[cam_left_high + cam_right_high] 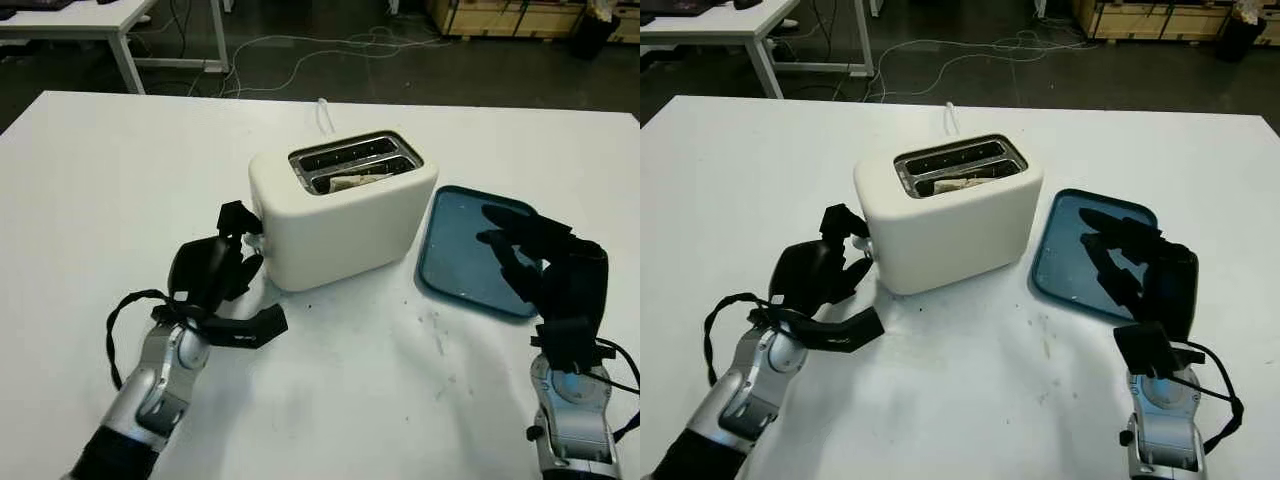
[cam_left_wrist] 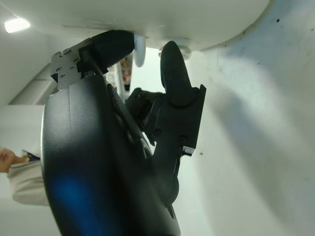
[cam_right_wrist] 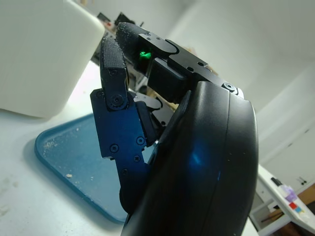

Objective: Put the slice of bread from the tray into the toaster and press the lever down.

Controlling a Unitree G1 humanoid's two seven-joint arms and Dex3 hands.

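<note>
A white toaster point(image 1: 340, 220) stands mid-table, and a slice of bread point(image 1: 352, 181) sits low in its nearer slot. My left hand point(image 1: 240, 250) is against the toaster's left end. In the left wrist view the white lever tab point(image 2: 140, 49) shows between two black fingertips point(image 2: 172, 73), one finger lying over it. The blue tray point(image 1: 465, 250) lies right of the toaster and holds only crumbs. My right hand point(image 1: 515, 250) hovers over the tray's near right part, open and holding nothing.
The toaster's white cable point(image 1: 325, 112) runs off the table's far edge. Beyond are a white desk point(image 1: 90, 25), floor cables and wooden crates point(image 1: 500, 15). Bare white tabletop lies in front of and left of the toaster. A person's hand point(image 2: 7, 157) shows far off.
</note>
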